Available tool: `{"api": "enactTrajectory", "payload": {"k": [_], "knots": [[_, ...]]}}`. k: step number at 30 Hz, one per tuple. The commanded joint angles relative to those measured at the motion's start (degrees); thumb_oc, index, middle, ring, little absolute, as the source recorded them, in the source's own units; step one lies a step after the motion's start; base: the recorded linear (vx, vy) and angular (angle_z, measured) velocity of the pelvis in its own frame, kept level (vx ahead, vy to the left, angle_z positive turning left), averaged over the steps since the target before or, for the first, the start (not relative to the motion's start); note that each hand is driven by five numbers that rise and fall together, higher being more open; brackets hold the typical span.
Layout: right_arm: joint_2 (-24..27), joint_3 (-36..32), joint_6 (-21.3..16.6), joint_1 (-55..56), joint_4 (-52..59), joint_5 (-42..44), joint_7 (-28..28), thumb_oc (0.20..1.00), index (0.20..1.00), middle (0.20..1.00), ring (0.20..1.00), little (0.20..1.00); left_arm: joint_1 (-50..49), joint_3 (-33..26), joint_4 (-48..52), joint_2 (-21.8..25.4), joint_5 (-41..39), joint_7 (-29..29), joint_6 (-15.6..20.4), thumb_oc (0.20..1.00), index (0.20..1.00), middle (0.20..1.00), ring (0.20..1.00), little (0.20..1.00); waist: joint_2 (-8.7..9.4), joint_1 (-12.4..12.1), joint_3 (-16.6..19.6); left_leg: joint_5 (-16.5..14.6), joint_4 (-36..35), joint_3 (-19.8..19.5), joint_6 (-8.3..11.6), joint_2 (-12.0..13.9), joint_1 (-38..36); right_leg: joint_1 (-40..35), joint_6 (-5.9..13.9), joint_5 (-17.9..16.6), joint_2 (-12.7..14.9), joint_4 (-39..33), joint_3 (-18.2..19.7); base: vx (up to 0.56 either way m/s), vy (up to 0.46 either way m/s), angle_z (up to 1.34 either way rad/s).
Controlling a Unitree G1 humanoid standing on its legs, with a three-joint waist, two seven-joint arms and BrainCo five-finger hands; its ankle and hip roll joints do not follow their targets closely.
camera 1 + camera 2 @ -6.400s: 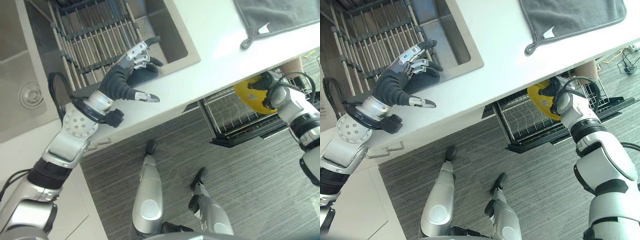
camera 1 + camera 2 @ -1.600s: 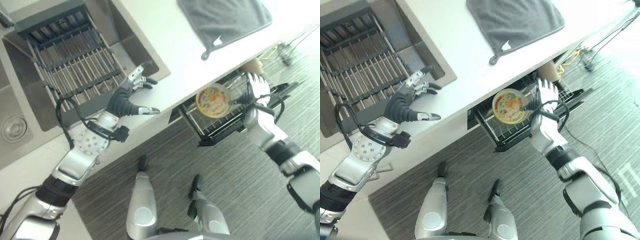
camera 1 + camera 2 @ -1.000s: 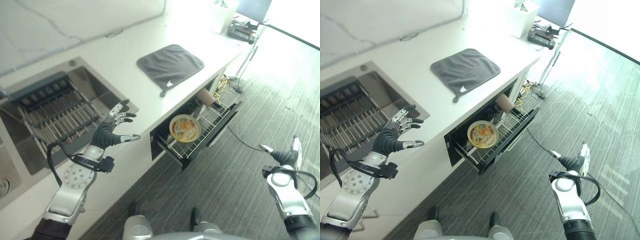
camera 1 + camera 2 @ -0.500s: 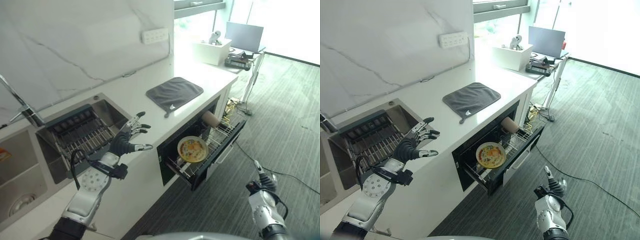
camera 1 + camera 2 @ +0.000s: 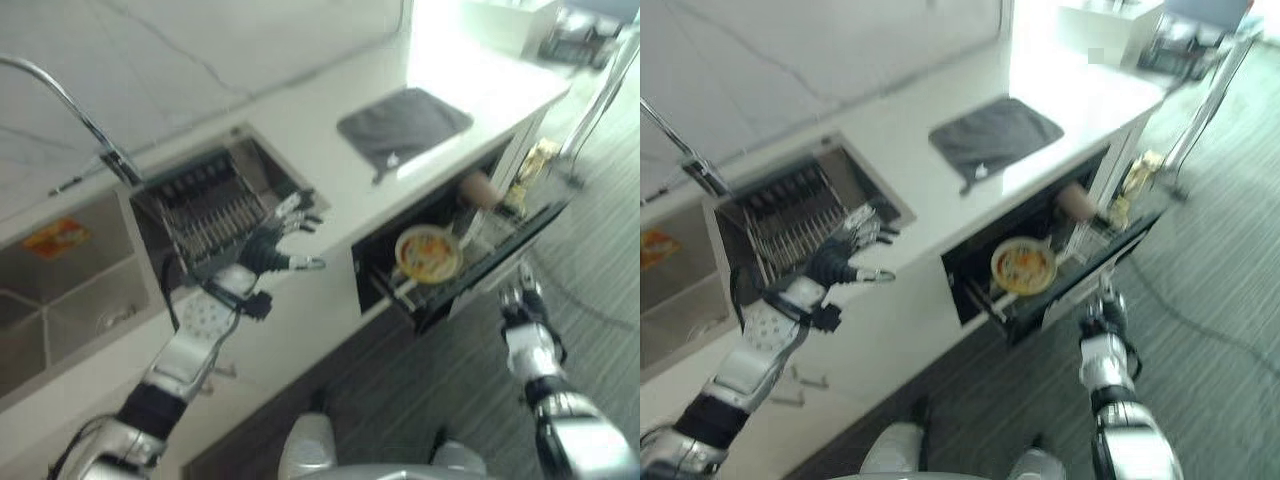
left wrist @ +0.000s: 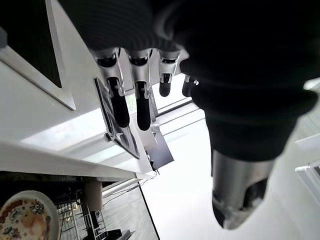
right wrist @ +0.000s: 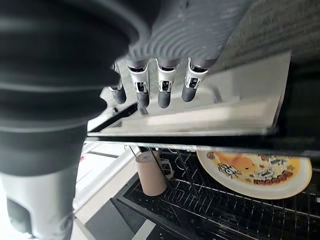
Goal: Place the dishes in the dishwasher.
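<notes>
A yellow plate [image 5: 427,253] with a colourful picture stands upright in the dishwasher rack [image 5: 478,262], which is pulled out from under the white counter. A tan cup [image 7: 150,175] lies in the same rack behind the plate [image 7: 255,172]. My right hand [image 5: 520,300] hovers just in front of the rack's front edge, fingers [image 7: 165,92] straight and holding nothing. My left hand [image 5: 270,255] hangs open above the counter edge beside the sink, its fingers [image 6: 117,100] spread and empty.
A sink [image 5: 260,165] with a wire drying rack [image 5: 215,215] sits in the counter under a curved faucet [image 5: 60,90]. A second basin [image 5: 60,310] lies further left. A grey mat [image 5: 400,125] lies on the counter above the dishwasher.
The right hand let go of the plate, which now stands in the rack, dropped away, then rose back near the rack's front. The camera swung widely. The left hand stayed by the sink.
</notes>
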State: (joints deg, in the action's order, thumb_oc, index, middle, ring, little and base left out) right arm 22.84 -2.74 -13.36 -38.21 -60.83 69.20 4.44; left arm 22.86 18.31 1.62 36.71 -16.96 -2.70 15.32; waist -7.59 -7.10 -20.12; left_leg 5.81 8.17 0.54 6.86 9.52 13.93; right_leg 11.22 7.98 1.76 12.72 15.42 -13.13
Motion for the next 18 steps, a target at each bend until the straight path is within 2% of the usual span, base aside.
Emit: {"api": "enactTrajectory", "payload": {"k": [1, 2, 4, 9, 15, 18], "knots": [[0.55, -1.14, -2.20, -0.84, 0.45, 6.23, -4.78, 1.000, 1.000, 1.000, 1.000, 1.000, 1.32, -3.11, 1.96, 3.09, -1.83, 3.20, 4.32, 1.000, 1.000, 1.000, 1.000, 1.000, 3.02, -0.61, -1.64, -7.45, 7.93, 0.00, 0.10, -1.33, 0.38, -4.31, 0.38, 2.45, 4.04, 1.65, -0.43, -0.21, 0.002, 0.12], [1.31, -1.68, -1.59, -3.72, -2.13, 9.04, -4.76, 1.000, 1.000, 1.000, 1.000, 1.000, 3.09, -2.62, 1.90, 3.63, -1.71, 4.31, 4.54, 1.000, 1.000, 1.000, 1.000, 1.000, 2.44, -0.72, -3.05, -7.49, 9.07, -0.39, -0.40, -2.07, 2.53, -1.45, 0.15, 2.36, 4.26, 3.42, 0.10, -0.20, 0.008, 0.15], [1.91, -1.26, -0.27, -6.54, -5.62, 8.97, -6.17, 1.000, 1.000, 1.000, 1.000, 1.000, 4.68, -2.23, 2.88, 4.16, -1.56, 5.93, 4.15, 1.000, 1.000, 1.000, 1.000, 1.000, 1.79, -1.00, -4.21, -7.58, 10.17, -0.62, -1.16, -2.74, 4.61, 1.92, -0.23, 2.39, 4.32, 5.68, 0.88, -0.14, 0.017, 0.10], [3.28, 0.65, 2.21, -9.83, -8.46, 8.51, -8.55, 1.000, 1.000, 1.000, 1.000, 1.000, 5.76, -2.39, 4.46, 4.92, -1.62, 7.10, 3.55, 1.000, 1.000, 1.000, 1.000, 1.000, 0.91, -1.38, -5.81, -8.16, 11.79, -1.15, -1.70, -3.61, 6.78, 5.32, -0.63, 3.64, 4.42, 9.05, 1.92, -0.02, 0.002, 0.03], [4.25, 2.78, 1.84, -13.67, -9.42, 8.31, -9.72, 1.000, 1.000, 1.000, 1.000, 1.000, 7.16, -2.51, 5.70, 6.04, -1.86, 7.34, 3.34, 1.000, 1.000, 1.000, 1.000, 1.000, 0.36, -2.04, -6.78, -7.37, 11.50, -1.83, -2.62, -4.84, 8.83, 8.79, -1.06, 3.95, 4.10, 11.05, 2.70, -0.03, -0.019, 0.03], [5.43, 4.35, 2.22, -16.37, -9.48, 6.36, -10.29, 1.000, 1.000, 1.000, 1.000, 1.000, 6.90, -3.08, 6.85, 6.15, -1.80, 7.56, 3.47, 1.000, 1.000, 1.000, 1.000, 1.000, 0.11, -2.56, -7.16, -7.27, 11.03, -1.73, -2.46, -5.02, 8.81, 9.05, -1.12, 4.62, 4.13, 11.53, 2.26, 0.00, 0.000, 0.00]]}}
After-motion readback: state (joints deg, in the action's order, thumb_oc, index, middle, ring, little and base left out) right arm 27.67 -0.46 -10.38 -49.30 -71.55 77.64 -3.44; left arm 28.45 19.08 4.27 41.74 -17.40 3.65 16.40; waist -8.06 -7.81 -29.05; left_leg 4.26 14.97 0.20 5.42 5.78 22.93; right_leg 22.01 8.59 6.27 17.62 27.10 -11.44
